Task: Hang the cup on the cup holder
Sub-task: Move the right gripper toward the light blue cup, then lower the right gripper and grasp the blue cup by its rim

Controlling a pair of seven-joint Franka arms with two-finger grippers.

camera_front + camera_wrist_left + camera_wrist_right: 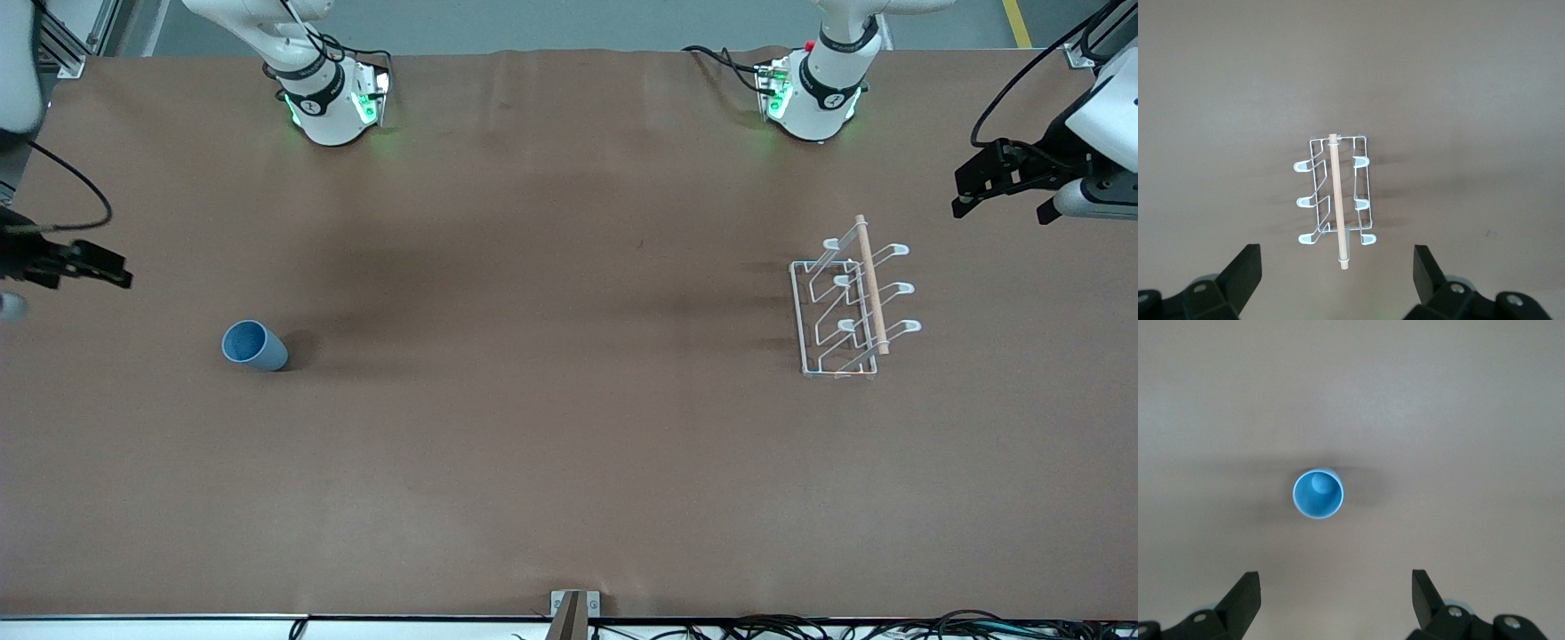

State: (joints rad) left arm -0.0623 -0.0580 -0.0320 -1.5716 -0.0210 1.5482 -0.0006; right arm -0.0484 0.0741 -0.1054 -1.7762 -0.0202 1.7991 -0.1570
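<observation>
A small, matte blue-grey tapered cup [254,345] stands upright on the brown table [551,427] at centre left of the front view, toward the right arm's end, its mouth facing up and nothing touching it. The white wire cup holder [849,307], with looped prongs and a light wooden rod [871,283] along its top, sits at centre right of the same view, toward the left arm's end, well apart from the cup and with every prong bare. By this showing, nothing of the task is done: the cup must yet be picked up, carried across the table and hung on a prong. The right gripper [114,269], at the far left edge of the front view, hovers with its jaws spread wide and empty, its wrist camera looking down on the cup. The left gripper [965,188], at upper right, hovers likewise wide open and empty near the cup holder.
</observation>
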